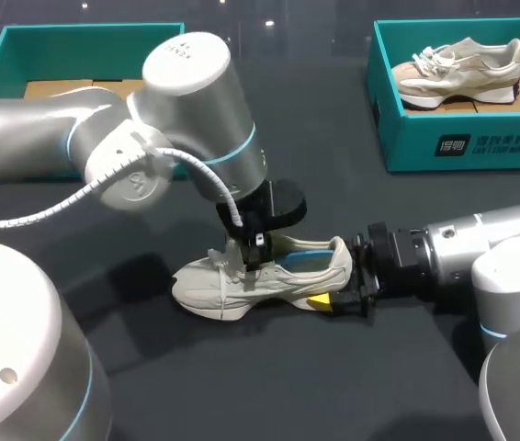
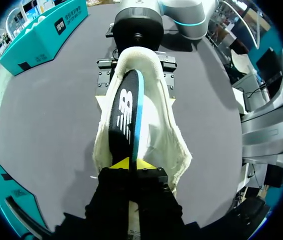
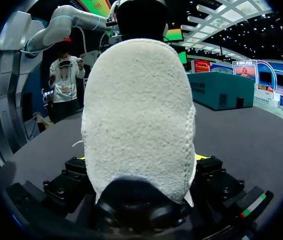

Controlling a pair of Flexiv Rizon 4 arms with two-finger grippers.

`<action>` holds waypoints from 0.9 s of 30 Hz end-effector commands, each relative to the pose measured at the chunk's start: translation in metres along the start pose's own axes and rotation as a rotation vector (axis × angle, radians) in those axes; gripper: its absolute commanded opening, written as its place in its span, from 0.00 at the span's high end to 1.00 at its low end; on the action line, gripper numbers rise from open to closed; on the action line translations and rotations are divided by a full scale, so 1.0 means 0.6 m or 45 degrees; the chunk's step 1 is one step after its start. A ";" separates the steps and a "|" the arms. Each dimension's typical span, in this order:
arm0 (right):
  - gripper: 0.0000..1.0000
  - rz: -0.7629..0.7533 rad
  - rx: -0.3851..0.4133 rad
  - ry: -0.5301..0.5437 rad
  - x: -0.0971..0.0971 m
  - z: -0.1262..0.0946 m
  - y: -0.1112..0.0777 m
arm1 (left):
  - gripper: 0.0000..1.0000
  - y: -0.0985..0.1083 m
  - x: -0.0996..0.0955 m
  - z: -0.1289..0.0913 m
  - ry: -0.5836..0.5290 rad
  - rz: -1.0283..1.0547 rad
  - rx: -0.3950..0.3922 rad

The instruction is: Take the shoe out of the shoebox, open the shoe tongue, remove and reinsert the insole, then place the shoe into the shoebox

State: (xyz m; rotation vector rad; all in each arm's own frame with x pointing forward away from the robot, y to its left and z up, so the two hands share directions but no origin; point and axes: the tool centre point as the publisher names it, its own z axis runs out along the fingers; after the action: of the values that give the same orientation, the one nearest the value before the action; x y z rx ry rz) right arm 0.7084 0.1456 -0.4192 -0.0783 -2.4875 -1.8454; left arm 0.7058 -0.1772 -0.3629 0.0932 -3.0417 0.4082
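A cream sneaker lies on its sole at the middle of the dark table, toe to the left. My left gripper hangs over the shoe's opening. In the left wrist view it is shut on the near end of the black, blue-edged insole, which stands on edge inside the sneaker. My right gripper comes in low from the right, its fingers on both sides of the heel. In the right wrist view the fuzzy heel fills the space between those fingers.
A teal shoebox at the back right holds a second cream sneaker. Another teal box with cardboard inside stands at the back left, behind my left arm. Bare table lies in front of the shoe.
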 end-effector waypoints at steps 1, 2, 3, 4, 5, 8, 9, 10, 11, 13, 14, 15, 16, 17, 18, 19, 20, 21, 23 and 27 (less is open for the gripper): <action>1.00 0.000 0.004 0.000 0.003 0.003 -0.005 | 1.00 0.016 0.008 -0.016 -0.008 0.006 0.133; 1.00 0.000 0.004 0.000 0.003 0.003 -0.005 | 1.00 0.016 0.010 -0.020 -0.011 0.007 0.150; 1.00 0.000 0.004 0.000 0.003 0.003 -0.005 | 1.00 0.016 0.013 -0.023 -0.015 0.011 0.165; 1.00 0.000 0.004 0.000 0.003 0.003 -0.005 | 1.00 0.017 0.015 -0.025 -0.016 0.014 0.180; 1.00 0.000 0.004 0.000 0.003 0.003 -0.005 | 1.00 0.016 0.017 -0.028 -0.021 0.008 0.191; 1.00 0.000 0.004 0.000 0.003 0.003 -0.005 | 1.00 0.012 0.017 -0.039 -0.038 -0.006 0.229; 1.00 0.000 0.004 0.000 0.003 0.003 -0.005 | 1.00 0.010 0.016 -0.043 -0.043 -0.009 0.242; 1.00 0.000 0.004 0.000 0.003 0.003 -0.005 | 1.00 0.007 0.015 -0.047 -0.045 -0.011 0.250; 1.00 0.000 0.004 0.000 0.003 0.003 -0.005 | 1.00 0.002 0.013 -0.051 -0.050 -0.009 0.255; 1.00 0.000 0.004 0.000 0.003 0.003 -0.005 | 1.00 -0.012 0.008 -0.055 -0.070 -0.014 0.263; 1.00 0.000 0.004 0.000 0.003 0.003 -0.005 | 1.00 -0.017 0.007 -0.056 -0.075 -0.014 0.263; 1.00 0.000 0.004 0.000 0.003 0.003 -0.005 | 1.00 -0.025 0.004 -0.056 -0.082 -0.012 0.262; 1.00 0.000 0.004 0.000 0.003 0.003 -0.005 | 1.00 -0.034 0.000 -0.056 -0.084 -0.011 0.261; 1.00 0.000 0.004 0.000 0.003 0.003 -0.005 | 1.00 -0.039 -0.002 -0.056 -0.088 -0.010 0.260; 1.00 0.000 0.004 0.000 0.003 0.003 -0.005 | 1.00 -0.047 -0.005 -0.055 -0.093 -0.009 0.257; 1.00 0.000 0.004 0.000 0.003 0.003 -0.005 | 1.00 -0.056 -0.007 -0.056 -0.098 -0.009 0.256; 1.00 0.000 0.004 0.000 0.003 0.003 -0.005 | 1.00 -0.060 -0.008 -0.056 -0.103 -0.006 0.253; 1.00 0.000 0.004 0.000 0.003 0.003 -0.005 | 1.00 -0.067 -0.010 -0.055 -0.107 -0.004 0.250; 1.00 0.000 0.004 0.000 0.003 0.003 -0.005 | 1.00 -0.080 -0.015 -0.050 -0.123 -0.014 0.230; 1.00 0.000 0.004 0.000 0.003 0.003 -0.005 | 1.00 -0.088 -0.015 -0.043 -0.122 -0.013 0.216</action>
State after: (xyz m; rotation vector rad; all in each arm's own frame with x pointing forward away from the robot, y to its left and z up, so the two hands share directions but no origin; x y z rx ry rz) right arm 0.7084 0.1453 -0.4193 -0.0786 -2.4877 -1.8450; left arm 0.7149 -0.2043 -0.3214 0.1405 -3.0827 0.7395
